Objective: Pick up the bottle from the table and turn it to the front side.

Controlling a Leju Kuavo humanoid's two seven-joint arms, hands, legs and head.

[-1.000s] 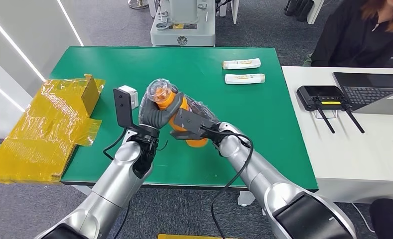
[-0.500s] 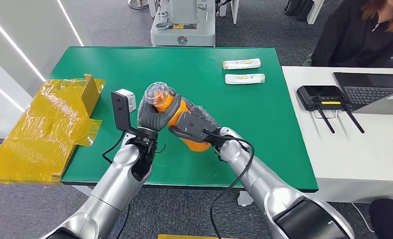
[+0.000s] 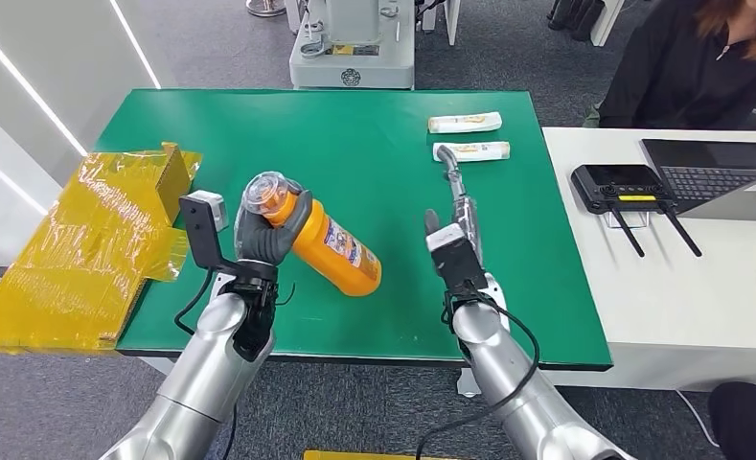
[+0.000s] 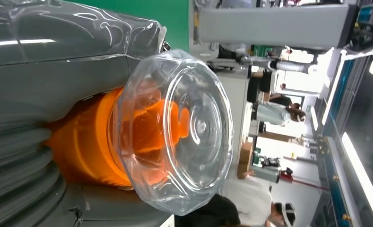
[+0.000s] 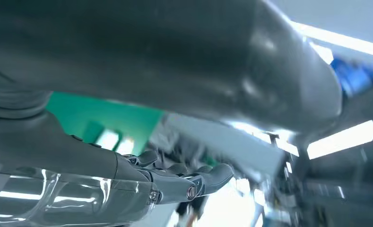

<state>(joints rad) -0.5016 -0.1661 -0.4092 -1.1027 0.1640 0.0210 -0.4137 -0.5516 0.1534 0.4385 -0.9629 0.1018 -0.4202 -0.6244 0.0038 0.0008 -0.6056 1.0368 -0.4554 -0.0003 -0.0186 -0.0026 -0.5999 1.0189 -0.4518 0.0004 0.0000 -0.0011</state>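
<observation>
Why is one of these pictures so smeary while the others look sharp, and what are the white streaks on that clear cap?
Right wrist view: the background is smeared and the right hand is soft, which looks like motion blur. Left wrist view: sharp up close; the white streaks on the clear cap are glare from the lights. Head view: evenly lit and crisp, the orange bottle and green table clear.

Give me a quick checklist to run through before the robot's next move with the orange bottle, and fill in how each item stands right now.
1. Left hand grips the bottle near its clear cap: ok.
2. Right hand off the bottle, fingers apart: ok.
3. Bottle upright: not ok, it leans with its base toward the right hand.
4. Label turned toward the camera: ok, part of it shows.
5. Bottle base lifted off the table: cannot tell.
6. Two white tubes lie well away from the bottle: ok.
</observation>
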